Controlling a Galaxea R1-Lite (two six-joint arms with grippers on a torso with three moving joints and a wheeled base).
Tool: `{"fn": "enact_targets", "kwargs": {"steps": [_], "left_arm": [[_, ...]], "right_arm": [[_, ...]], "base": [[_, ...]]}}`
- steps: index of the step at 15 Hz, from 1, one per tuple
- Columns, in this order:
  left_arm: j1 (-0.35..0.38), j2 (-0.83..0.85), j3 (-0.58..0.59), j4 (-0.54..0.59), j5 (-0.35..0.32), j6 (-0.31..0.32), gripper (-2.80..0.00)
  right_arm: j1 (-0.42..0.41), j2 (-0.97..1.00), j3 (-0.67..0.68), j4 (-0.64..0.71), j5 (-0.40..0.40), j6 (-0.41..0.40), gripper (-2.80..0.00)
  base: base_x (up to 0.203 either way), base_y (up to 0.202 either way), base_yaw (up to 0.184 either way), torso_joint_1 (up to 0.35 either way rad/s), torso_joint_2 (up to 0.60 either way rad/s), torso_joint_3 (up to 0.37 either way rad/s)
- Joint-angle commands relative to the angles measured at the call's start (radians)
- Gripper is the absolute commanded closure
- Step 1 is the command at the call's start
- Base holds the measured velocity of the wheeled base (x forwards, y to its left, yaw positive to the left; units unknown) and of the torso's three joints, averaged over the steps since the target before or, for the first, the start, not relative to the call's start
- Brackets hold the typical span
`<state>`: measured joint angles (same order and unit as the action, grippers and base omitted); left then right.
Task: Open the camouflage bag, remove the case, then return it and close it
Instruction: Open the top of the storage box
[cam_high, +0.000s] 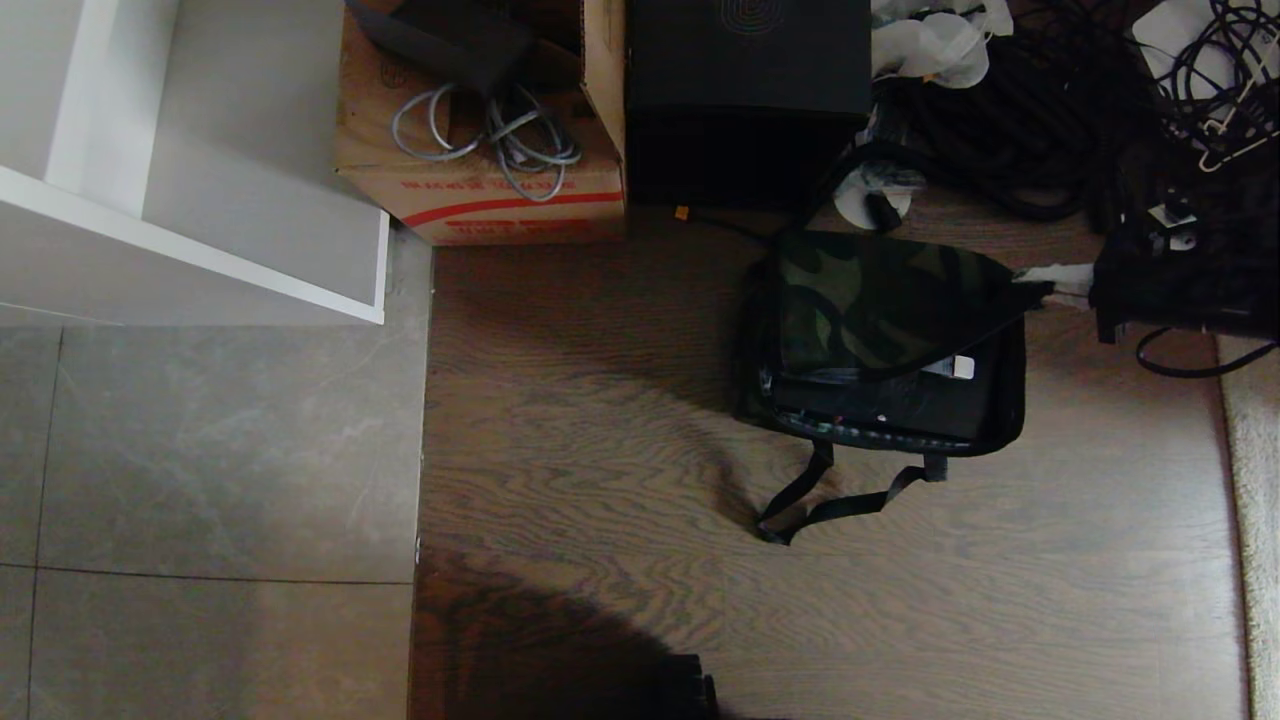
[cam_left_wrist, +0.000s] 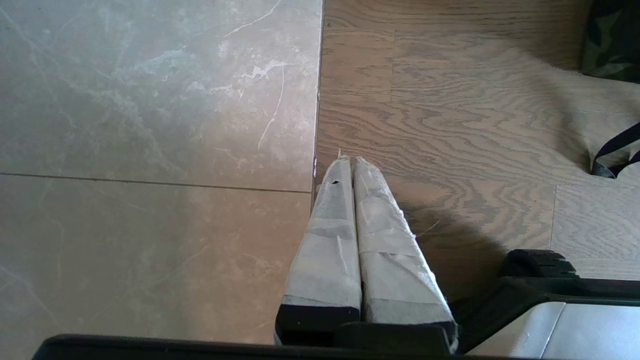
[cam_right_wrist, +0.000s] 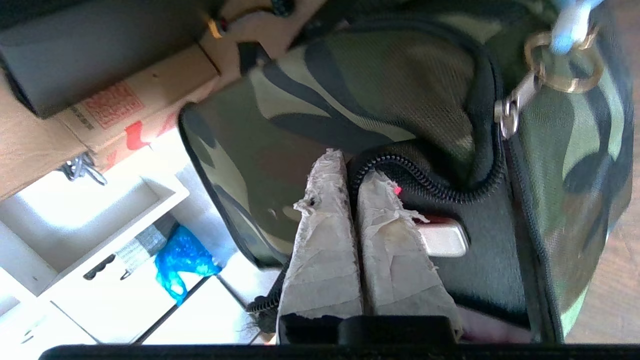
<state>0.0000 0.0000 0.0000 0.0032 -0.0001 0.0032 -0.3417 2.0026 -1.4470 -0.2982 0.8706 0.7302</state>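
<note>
Head view showed the camouflage bag (cam_high: 880, 340) on the wooden floor (cam_high: 600, 420) at about two o'clock in the frame, its long axis running roughly from nine to three o'clock, lid partly folded back toward twelve so the black case (cam_high: 900, 405) showed along the six o'clock edge. Its black shoulder strap (cam_high: 820, 500) trailed toward six o'clock. A cardboard box (cam_high: 480, 190) and a taller black box (cam_high: 745, 90) stood beyond, toward twelve. The right arm appeared there. Right wrist view had the right gripper (cam_right_wrist: 352, 172), fingers pressed together, at the bag's zipper edge, touching or just over it. Left gripper (cam_left_wrist: 350, 162), fingers clenched on nothing, hung above the floor seam.
</note>
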Motion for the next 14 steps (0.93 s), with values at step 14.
{"fn": "enact_targets", "kwargs": {"steps": [14], "left_arm": [[0.0, 0.002, 0.0, 0.0, 0.0, 0.0, 0.0]], "right_arm": [[-0.012, 0.005, -0.112, -0.019, 0.002, 0.205, 0.0]], "base": [[0.0, 0.0, 0.0, 0.0, 0.0, 0.0]]}}
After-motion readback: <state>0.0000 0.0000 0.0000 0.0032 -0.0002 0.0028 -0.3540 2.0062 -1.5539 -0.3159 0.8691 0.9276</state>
